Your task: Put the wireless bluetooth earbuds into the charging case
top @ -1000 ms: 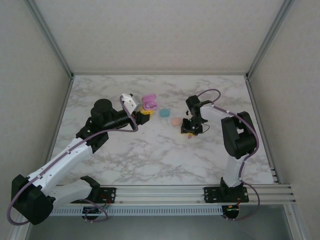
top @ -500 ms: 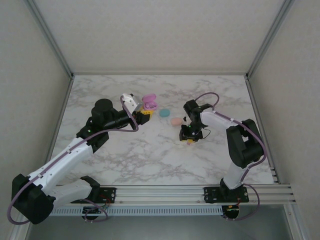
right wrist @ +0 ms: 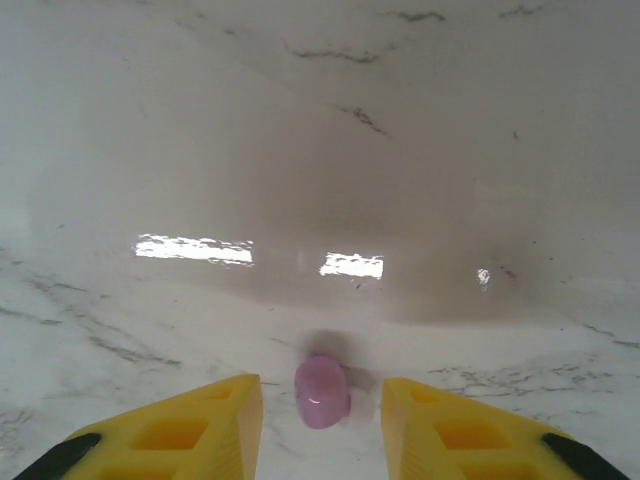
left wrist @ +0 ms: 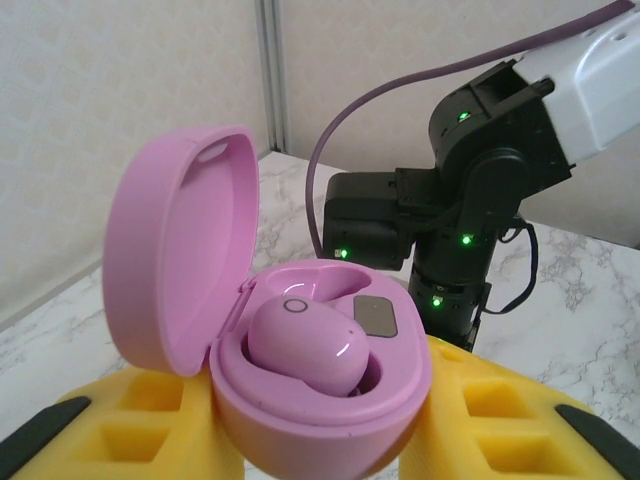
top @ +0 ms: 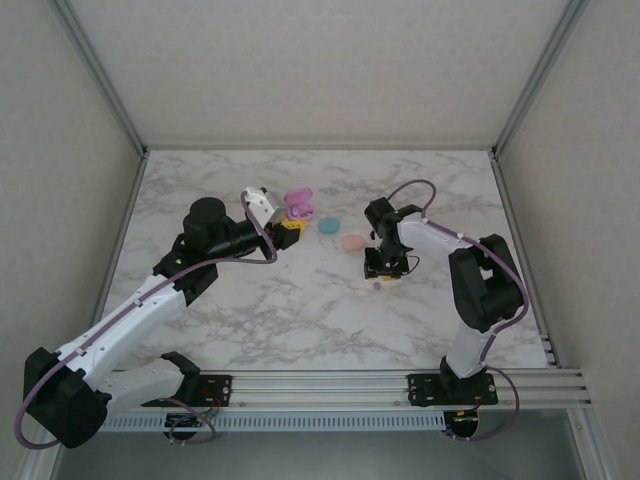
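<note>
My left gripper [top: 288,222] is shut on an open pink charging case [left wrist: 320,380], held above the table at the back centre. The case's lid [left wrist: 180,260] stands up on the left, and one pink earbud [left wrist: 300,345] sits in its well. The case also shows in the top view [top: 299,205]. My right gripper [top: 383,268] points down at the marble right of centre. A second small pink earbud [right wrist: 322,393] lies loose on the table between its yellow fingers [right wrist: 225,420], with a gap on each side. That earbud is a tiny dot in the top view [top: 376,286].
A shut teal round case [top: 329,225] and a shut peach round case [top: 352,243] lie on the marble table [top: 300,310] between the two grippers. Frame posts and white walls ring the table.
The right gripper has shifted slightly and its jaws have spread a little, and the pink earbud now lies free on the table by its fingertips. The left arm and case have not moved.
</note>
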### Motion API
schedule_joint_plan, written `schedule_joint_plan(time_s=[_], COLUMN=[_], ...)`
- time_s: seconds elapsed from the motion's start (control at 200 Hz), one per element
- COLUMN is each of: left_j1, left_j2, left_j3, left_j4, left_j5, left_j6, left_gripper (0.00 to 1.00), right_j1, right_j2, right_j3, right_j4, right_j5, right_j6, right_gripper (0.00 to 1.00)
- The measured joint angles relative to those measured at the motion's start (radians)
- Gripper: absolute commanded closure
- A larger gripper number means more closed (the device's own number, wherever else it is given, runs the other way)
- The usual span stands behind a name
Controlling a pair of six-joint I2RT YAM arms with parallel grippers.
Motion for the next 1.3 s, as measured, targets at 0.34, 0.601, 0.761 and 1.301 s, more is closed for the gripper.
schedule_joint_plan(time_s=[0.34, 0.601, 0.761, 1.301], left_j1=[0.000, 0.000, 0.000, 0.000], left_j2=[0.000, 0.000, 0.000, 0.000], left_j3=[0.000, 0.001, 0.001, 0.001], left_j4=[0.000, -0.002, -0.002, -0.002], left_j5=[0.000, 0.000, 0.000, 0.000], left_j6=[0.000, 0.000, 0.000, 0.000], left_gripper=[0.63, 0.63, 0.63, 0.63], right_j1=[0.016, 0.023, 0.024, 0.025], right_j2=[0.065, 0.108, 0.111, 0.087], right_j3=[0.047, 0.059, 0.060, 0.061], right_j4=[-0.036, -0.059, -0.066, -0.069], right_j5=[0.003, 0.019, 0.031, 0.027], right_j6=[-0.047, -0.072, -0.079, -0.066], right_gripper=[0.68, 0.70, 0.73, 0.82])
